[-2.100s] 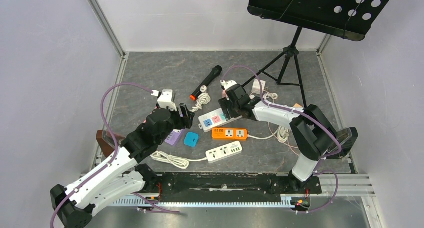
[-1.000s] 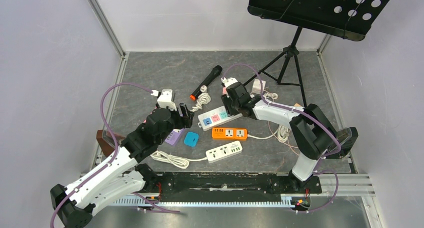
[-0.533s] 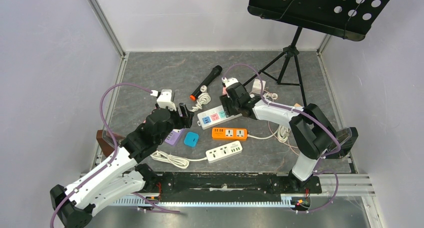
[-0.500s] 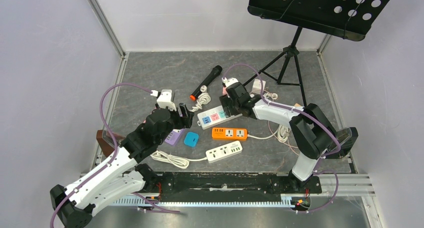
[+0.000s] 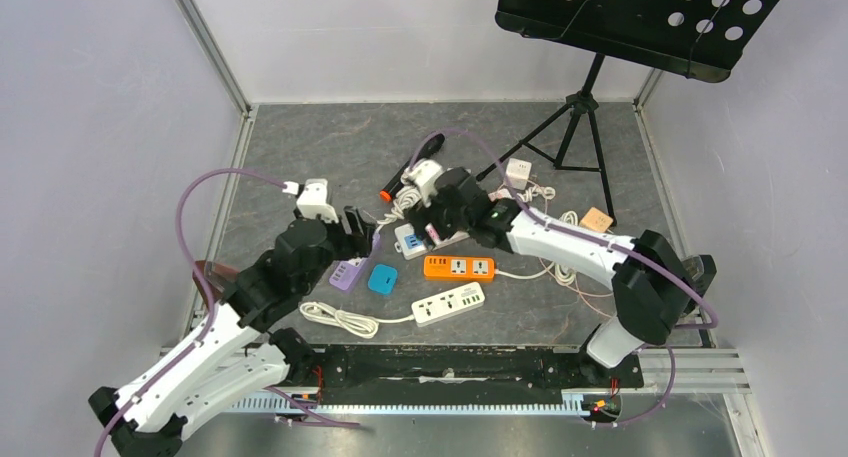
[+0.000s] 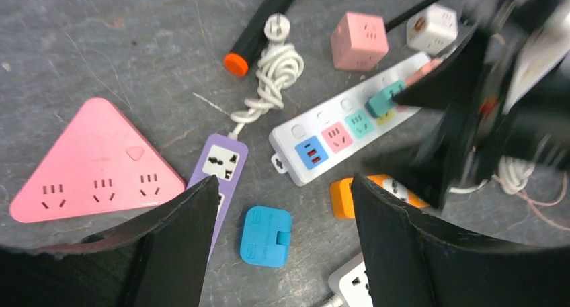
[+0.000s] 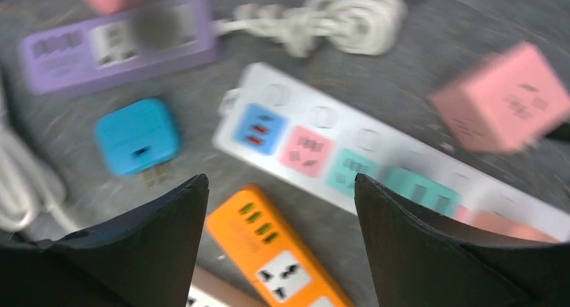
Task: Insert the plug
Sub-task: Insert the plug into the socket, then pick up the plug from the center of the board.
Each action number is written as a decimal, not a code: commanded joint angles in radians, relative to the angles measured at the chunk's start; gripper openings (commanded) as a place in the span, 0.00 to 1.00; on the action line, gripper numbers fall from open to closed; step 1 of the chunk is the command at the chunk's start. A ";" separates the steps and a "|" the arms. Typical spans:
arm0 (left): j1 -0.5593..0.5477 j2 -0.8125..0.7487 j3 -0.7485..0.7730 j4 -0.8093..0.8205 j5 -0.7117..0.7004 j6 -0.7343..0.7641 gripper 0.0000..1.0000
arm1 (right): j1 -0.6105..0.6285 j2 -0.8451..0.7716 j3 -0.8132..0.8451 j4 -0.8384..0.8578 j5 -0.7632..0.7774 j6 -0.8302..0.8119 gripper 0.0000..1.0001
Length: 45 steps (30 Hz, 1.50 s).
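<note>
Plug (image 5: 382,278), blue, lies loose on the worktop (image 5: 300,147) in the top view, at 7 o'clock of the strip (image 5: 412,240), between purple strip (image 5: 345,274) and orange strip (image 5: 458,267). Left gripper (image 5: 362,232) and right gripper (image 5: 428,227) hang close together; both reaching in could make the arms clash.

Left wrist: the left gripper (image 6: 283,179) is spread and empty, the plug (image 6: 266,235) at 6 o'clock of the strip (image 6: 336,136).

Right wrist, blurred: the right gripper (image 7: 281,179) is spread and empty, the plug (image 7: 138,136) at 9 o'clock of the strip (image 7: 376,159). The plug lies flat, so fingers may skid off it or shove the strip askew.
</note>
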 commanded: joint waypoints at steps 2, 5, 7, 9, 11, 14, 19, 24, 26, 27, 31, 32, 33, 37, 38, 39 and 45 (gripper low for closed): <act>0.007 -0.080 0.135 -0.076 -0.104 -0.001 0.79 | 0.136 0.059 0.042 0.006 -0.136 -0.208 0.82; 0.007 -0.096 0.186 -0.111 -0.113 -0.004 0.78 | 0.177 0.151 0.120 -0.056 -0.158 -0.256 0.83; 0.007 -0.107 0.210 -0.122 -0.107 -0.006 0.78 | 0.194 0.212 0.194 -0.097 -0.164 -0.273 0.84; 0.007 -0.118 0.228 -0.127 -0.103 -0.007 0.78 | 0.213 0.264 0.248 -0.125 -0.170 -0.288 0.86; 0.007 -0.130 0.244 -0.129 -0.098 -0.006 0.78 | 0.234 0.316 0.302 -0.156 -0.169 -0.304 0.87; 0.007 -0.140 0.260 -0.129 -0.091 -0.001 0.78 | 0.257 0.388 0.388 -0.220 -0.156 -0.315 0.90; 0.007 -0.140 0.268 -0.129 -0.084 0.006 0.78 | 0.271 0.488 0.500 -0.316 -0.150 -0.315 0.92; 0.007 -0.134 0.265 -0.128 -0.084 0.010 0.78 | 0.289 0.540 0.547 -0.367 -0.123 -0.311 0.98; 0.007 -0.130 0.266 -0.128 -0.084 0.013 0.78 | 0.293 0.556 0.562 -0.383 -0.105 -0.306 0.98; 0.007 -0.127 0.266 -0.128 -0.084 0.014 0.78 | 0.292 0.567 0.570 -0.394 -0.103 -0.304 0.98; 0.007 -0.123 0.266 -0.123 -0.082 0.020 0.78 | 0.297 0.605 0.607 -0.434 -0.099 -0.297 0.98; 0.007 -0.122 0.267 -0.121 -0.084 0.022 0.78 | 0.299 0.609 0.607 -0.438 -0.098 -0.296 0.98; 0.007 -0.120 0.267 -0.120 -0.084 0.023 0.78 | 0.299 0.613 0.607 -0.439 -0.097 -0.297 0.98; 0.007 -0.110 0.269 -0.112 -0.084 0.027 0.78 | 0.300 0.612 0.594 -0.434 -0.079 -0.291 0.80; 0.007 -0.106 0.269 -0.111 -0.084 0.027 0.78 | 0.299 0.607 0.585 -0.426 -0.068 -0.288 0.73; 0.007 -0.104 0.270 -0.109 -0.084 0.028 0.78 | 0.299 0.598 0.573 -0.413 -0.052 -0.283 0.65; 0.007 -0.095 0.277 -0.108 -0.078 0.021 0.78 | 0.293 0.485 0.447 -0.273 0.028 -0.250 0.47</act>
